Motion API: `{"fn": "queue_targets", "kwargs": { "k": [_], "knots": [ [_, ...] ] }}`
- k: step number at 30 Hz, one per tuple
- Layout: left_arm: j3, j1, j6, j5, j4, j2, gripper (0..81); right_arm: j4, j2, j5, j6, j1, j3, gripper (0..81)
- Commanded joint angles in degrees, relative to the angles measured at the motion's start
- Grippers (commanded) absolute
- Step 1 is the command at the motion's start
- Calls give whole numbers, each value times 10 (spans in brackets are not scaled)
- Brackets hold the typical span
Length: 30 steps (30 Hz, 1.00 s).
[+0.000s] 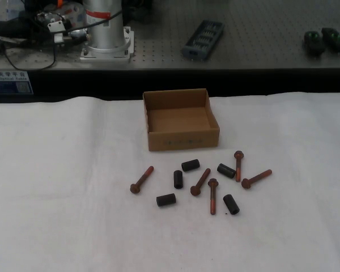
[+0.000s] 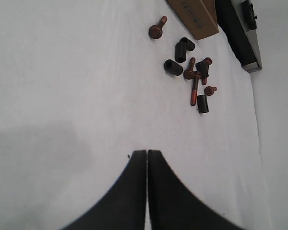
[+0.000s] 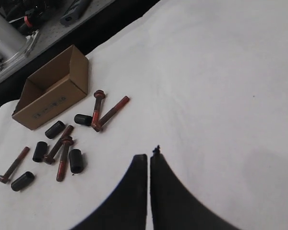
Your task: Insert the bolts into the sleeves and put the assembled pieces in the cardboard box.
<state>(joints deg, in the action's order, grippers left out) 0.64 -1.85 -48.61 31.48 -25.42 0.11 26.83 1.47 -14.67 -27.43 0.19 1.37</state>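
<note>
**Desk:** Report the state of both grippers.

**Operator:** I see the left gripper [image 2: 147,154] with its two fingers pressed flat together and nothing between them. It hangs over bare white cloth [image 2: 62,96], well apart from the parts. The right gripper [image 3: 148,156] is also fully closed, with nothing held. It is over the cloth on the other side of the parts.

**Desk:** Where are the task's things?

**Operator:** The cardboard box [image 1: 183,140] stands open-topped on the cloth at the far side, and its floor shows bare. The parts lie loose in front of it, and every bolt is outside a sleeve.

I count five rust-red bolts:
- One bolt [image 1: 143,178] lies alone at the left of the group.
- Two bolts [image 1: 201,181] [image 1: 213,197] lie close together in the middle.
- Two bolts [image 1: 238,166] [image 1: 257,178] are at the right, the tip of one just beside the head of the other.

I count five black sleeves, all lying on their sides:
- One sleeve [image 1: 190,165] is nearest the box.
- One sleeve [image 1: 226,170] is just beside the upright-running right bolt.
- The other sleeves [image 1: 178,179] [image 1: 166,200] [image 1: 231,204] are scattered among the bolts.

**Desk:** Anything else in the background?

**Operator:** A perforated bench [image 1: 260,51] lies beyond the cloth, with a metal column [image 1: 106,31] standing on it.
</note>
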Motion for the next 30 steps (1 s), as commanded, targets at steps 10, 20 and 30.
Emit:
{"fn": "queue_targets", "kwargs": {
  "k": [10, 20, 30],
  "knots": [
    [-6, 0, 41, -10, 11, -1, 7, -45, 281, -119, 195, 1, 120, 29],
    [-6, 0, 43, -30, 11, -1, 7, -45, 670, -137, 541, 26, 349, 180],
    [-6, 0, 43, -45, 11, -1, 7, -59, 884, -67, 823, 98, 535, 279]
  ]
}}
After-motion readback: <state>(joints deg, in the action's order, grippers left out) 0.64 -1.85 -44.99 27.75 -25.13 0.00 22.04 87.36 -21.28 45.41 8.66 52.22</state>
